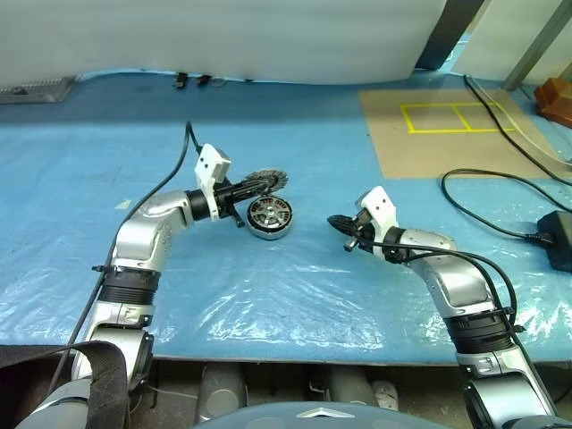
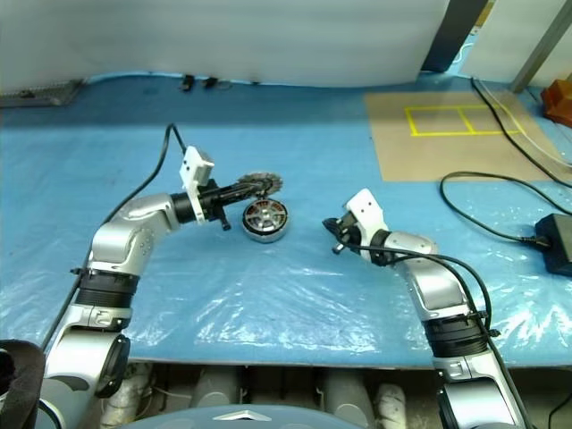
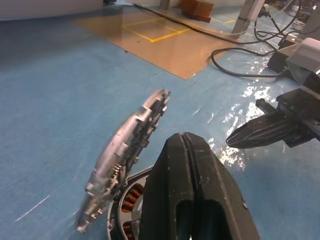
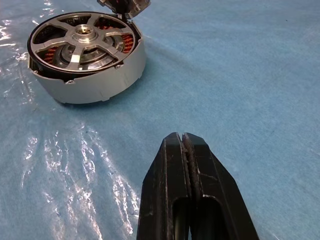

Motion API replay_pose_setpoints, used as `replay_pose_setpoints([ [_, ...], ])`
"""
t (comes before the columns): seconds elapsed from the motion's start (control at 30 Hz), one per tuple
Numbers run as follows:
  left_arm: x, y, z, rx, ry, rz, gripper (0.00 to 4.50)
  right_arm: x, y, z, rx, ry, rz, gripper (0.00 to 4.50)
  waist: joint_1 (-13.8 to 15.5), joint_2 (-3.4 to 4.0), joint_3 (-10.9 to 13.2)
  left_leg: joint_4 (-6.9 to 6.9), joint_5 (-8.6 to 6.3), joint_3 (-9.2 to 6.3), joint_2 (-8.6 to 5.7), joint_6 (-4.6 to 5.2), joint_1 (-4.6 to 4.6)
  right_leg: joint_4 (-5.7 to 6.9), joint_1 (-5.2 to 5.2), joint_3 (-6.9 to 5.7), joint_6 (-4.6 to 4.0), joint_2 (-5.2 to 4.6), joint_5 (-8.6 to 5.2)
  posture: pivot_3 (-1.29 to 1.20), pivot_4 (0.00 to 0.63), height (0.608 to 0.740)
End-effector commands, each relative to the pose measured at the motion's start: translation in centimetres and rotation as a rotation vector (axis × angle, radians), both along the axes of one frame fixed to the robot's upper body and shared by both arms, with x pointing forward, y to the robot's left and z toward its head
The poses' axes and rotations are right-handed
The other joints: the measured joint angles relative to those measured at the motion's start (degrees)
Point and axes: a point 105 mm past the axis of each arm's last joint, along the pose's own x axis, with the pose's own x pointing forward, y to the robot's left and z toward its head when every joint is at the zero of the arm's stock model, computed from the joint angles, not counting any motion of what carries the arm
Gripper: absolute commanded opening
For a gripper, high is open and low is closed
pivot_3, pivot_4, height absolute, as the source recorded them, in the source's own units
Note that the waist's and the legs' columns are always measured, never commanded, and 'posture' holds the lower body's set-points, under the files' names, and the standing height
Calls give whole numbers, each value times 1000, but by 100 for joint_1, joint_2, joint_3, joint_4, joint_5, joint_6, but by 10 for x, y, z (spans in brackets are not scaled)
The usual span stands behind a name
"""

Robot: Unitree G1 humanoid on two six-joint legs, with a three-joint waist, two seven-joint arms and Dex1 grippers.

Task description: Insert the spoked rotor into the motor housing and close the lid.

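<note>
The motor housing [image 1: 270, 218] lies on the blue sheet between my two arms. The spoked rotor [image 4: 82, 36] sits inside it, silver spokes up, with copper windings visible beneath. The lid [image 1: 269, 180] stands tilted up on edge at the housing's far rim, a toothed silvery disc [image 3: 127, 142]. My left gripper [image 1: 258, 187] is shut with nothing between its fingers, its tips right against the raised lid above the housing. My right gripper [image 1: 338, 223] is also shut and empty, resting low a short way to the right of the housing, pointing at it.
A brown board [image 1: 447, 134] with yellow tape lines lies at the back right. Black cables [image 1: 483, 210] and a black box [image 1: 559, 237] sit on the right. The table's front edge [image 1: 286, 356] runs close below my arms.
</note>
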Motion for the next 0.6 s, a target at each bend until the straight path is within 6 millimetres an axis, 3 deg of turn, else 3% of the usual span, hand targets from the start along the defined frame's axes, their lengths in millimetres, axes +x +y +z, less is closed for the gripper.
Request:
replay_pose_setpoints([
  [0.03, 4, -2, 7, -3, -45, 9, 26, 0, 3, 15, 38, -60, 0, 0, -2, 0, 0, 0, 0, 0, 0, 0, -1, -1, 0, 0, 0, 0, 0, 0, 150, 740],
  [0.4, 10, -8, -17, 60, 6, 41, 26, 0, 5, 15, 41, -66, -7, 0, 0, 0, 0, 0, 0, 0, -14, 0, 0, -1, 0, 0, 3, 0, 2, 0, 150, 740],
  [0.6, 6, -12, -53, 218, 54, 20, 26, 0, 6, 14, 41, -69, -11, 0, 0, 0, 0, 0, 0, -1, -16, 0, 0, -1, 0, 0, 4, -1, 2, 0, 150, 740],
])
